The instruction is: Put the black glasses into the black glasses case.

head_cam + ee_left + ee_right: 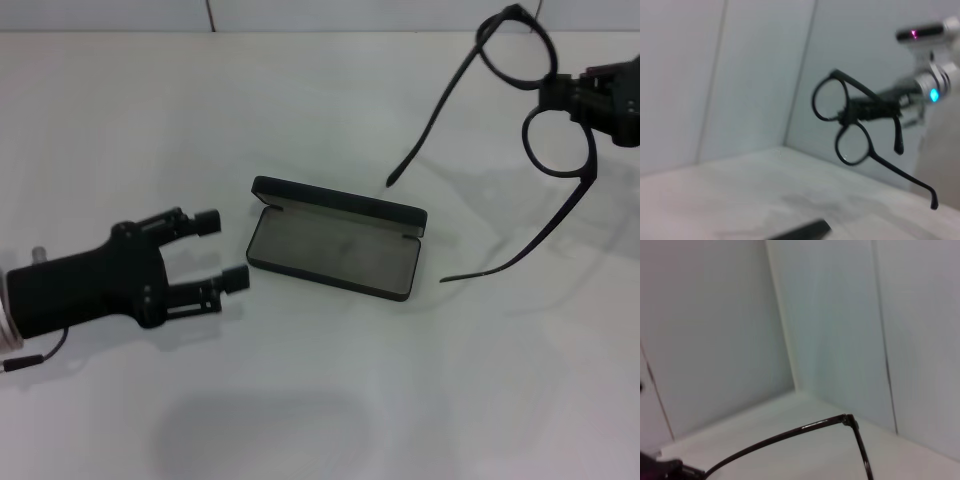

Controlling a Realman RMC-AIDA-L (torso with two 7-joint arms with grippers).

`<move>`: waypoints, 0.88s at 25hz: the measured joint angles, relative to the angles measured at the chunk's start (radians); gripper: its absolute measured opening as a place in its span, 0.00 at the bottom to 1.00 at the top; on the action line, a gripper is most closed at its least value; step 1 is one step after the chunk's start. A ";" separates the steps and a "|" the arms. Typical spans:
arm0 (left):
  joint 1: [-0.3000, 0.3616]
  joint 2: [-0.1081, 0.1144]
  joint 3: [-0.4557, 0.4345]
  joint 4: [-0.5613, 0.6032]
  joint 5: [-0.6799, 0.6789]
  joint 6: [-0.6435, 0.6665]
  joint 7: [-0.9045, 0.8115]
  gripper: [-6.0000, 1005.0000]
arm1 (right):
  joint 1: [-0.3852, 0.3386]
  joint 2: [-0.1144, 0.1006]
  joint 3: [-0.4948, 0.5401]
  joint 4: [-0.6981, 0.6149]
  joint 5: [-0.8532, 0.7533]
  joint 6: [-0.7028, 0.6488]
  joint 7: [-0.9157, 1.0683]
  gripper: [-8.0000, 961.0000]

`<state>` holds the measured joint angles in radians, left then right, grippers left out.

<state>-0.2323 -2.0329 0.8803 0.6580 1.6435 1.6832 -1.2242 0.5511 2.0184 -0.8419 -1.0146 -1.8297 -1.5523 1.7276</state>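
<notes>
The black glasses hang in the air at the far right, arms unfolded and pointing down toward the table. My right gripper is shut on their bridge. They also show in the left wrist view, and part of the frame shows in the right wrist view. The black glasses case lies open in the middle of the table, grey lining up, lid standing at its far side. My left gripper is open and empty, well above the table just left of the case.
The white table spreads all round the case. A white wall runs along the far edge. A corner of the case shows in the left wrist view.
</notes>
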 joint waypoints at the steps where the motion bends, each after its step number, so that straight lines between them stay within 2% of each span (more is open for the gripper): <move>1: 0.001 -0.004 -0.015 0.000 0.000 0.002 0.000 0.86 | -0.013 0.000 0.000 0.027 0.042 0.008 -0.025 0.08; 5: -0.004 -0.035 -0.078 0.000 -0.021 0.008 -0.008 0.86 | -0.023 0.002 -0.001 0.165 0.147 0.014 -0.147 0.08; 8: -0.013 -0.045 -0.087 -0.001 -0.071 0.012 -0.059 0.86 | -0.001 0.003 -0.002 0.277 0.176 0.013 -0.248 0.08; 12: -0.033 -0.044 -0.089 -0.004 -0.137 0.025 -0.174 0.86 | 0.012 0.009 -0.007 0.345 0.192 0.012 -0.347 0.08; 15: -0.043 -0.035 -0.089 -0.025 -0.177 0.030 -0.238 0.85 | 0.021 0.010 -0.039 0.407 0.232 0.014 -0.443 0.08; 22: -0.062 -0.030 -0.088 -0.076 -0.228 0.079 -0.173 0.85 | 0.059 0.010 -0.090 0.510 0.275 0.041 -0.524 0.08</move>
<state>-0.2943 -2.0625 0.7926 0.5820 1.4160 1.7625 -1.3969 0.6104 2.0285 -0.9315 -0.5045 -1.5543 -1.5108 1.2038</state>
